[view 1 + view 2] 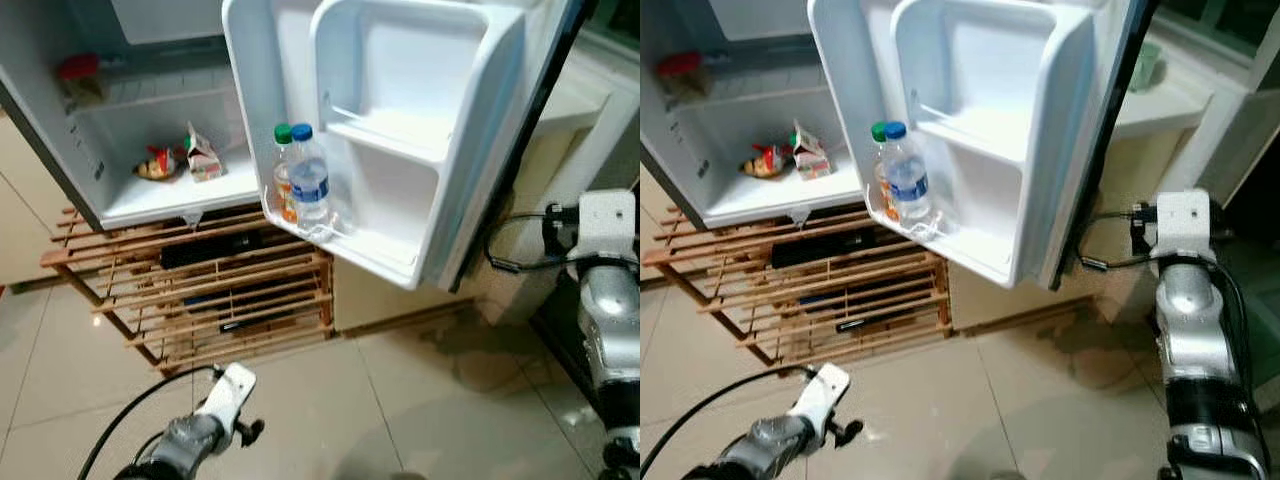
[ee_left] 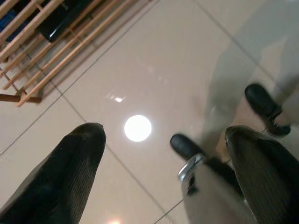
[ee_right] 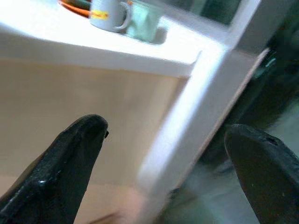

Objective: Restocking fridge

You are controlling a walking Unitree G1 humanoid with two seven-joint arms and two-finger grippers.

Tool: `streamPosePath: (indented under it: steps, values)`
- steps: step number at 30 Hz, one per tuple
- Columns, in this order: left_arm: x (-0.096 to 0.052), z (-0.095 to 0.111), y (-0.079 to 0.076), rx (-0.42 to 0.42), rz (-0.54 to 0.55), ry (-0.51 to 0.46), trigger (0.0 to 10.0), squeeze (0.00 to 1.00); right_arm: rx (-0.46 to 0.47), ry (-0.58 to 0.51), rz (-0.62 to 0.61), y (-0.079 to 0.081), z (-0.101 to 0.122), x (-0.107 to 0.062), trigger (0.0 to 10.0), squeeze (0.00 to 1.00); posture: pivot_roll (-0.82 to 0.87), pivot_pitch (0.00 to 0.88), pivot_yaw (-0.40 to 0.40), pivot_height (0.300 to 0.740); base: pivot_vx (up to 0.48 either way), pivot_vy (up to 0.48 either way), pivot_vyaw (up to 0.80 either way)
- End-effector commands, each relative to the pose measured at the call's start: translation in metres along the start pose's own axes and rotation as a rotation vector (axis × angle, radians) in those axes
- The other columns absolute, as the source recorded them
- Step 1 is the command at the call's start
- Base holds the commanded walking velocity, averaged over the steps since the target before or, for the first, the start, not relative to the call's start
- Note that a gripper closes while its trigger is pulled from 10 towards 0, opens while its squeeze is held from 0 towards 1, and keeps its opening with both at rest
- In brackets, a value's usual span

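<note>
Left eye view. You face the open fridge [image 1: 150, 190]; its door [image 1: 400, 130] swings out toward you, the lower edge of it overhanging the tiled floor [image 1: 420, 400]. Two bottles stand side by side in the lowest door shelf: a clear water bottle [image 1: 309, 180] with a blue cap and, touching it behind, an orange bottle [image 1: 284, 175] with a green cap. The remaining door compartments offer free room. On the interior shelf lie a small carton [image 1: 203, 155] and a wrapped snack [image 1: 157, 163]. Beneath the fridge sits a wooden slatted rack [image 1: 200, 290]. Your left arm [image 1: 200, 430] hangs low over the floor, well apart from the bottles.

Right eye view. Your right arm [image 1: 1190, 320] rises beside the door's outer edge, near a white surface [image 1: 1160, 105] carrying a pale green cup [image 1: 1146, 65].

Left wrist view. The left tool [image 2: 163, 172] is spread wide, holding nothing, pointing at bare floor tiles; the rack's corner [image 2: 42, 42] lies beyond its fingers [image 2: 70, 172].

Right wrist view. The right tool [image 3: 163, 168] is likewise spread wide and holds nothing, aimed at the white surface's edge [image 3: 154, 56], on which a mug [image 3: 110, 14] stands.
</note>
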State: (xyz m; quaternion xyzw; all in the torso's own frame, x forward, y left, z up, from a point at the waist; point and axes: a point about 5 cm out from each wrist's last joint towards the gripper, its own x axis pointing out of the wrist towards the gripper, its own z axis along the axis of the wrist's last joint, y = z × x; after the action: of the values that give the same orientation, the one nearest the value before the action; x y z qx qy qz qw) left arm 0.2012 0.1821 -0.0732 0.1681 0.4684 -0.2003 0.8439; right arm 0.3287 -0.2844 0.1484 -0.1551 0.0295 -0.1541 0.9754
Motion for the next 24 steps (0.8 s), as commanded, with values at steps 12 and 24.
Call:
streamPosePath:
  steps: [12, 24]
  values:
    - [-0.002, -0.026, -0.005, -0.257, 0.024, 0.093, 10.0, 0.00, 0.349, -0.136, 0.624, 0.074, 0.066, -0.025, 10.0, 0.02, -0.27, 0.000, 0.052, 0.740, 0.000, 0.000, 0.00]
    - [-0.025, -0.100, -0.005, -0.287, 0.061, 0.342, 10.0, 0.00, 0.623, -0.247, 1.279, 0.079, 0.152, -0.126, 10.0, 0.01, -0.31, 0.000, 0.085, 0.740, 0.000, 0.000, 0.00]
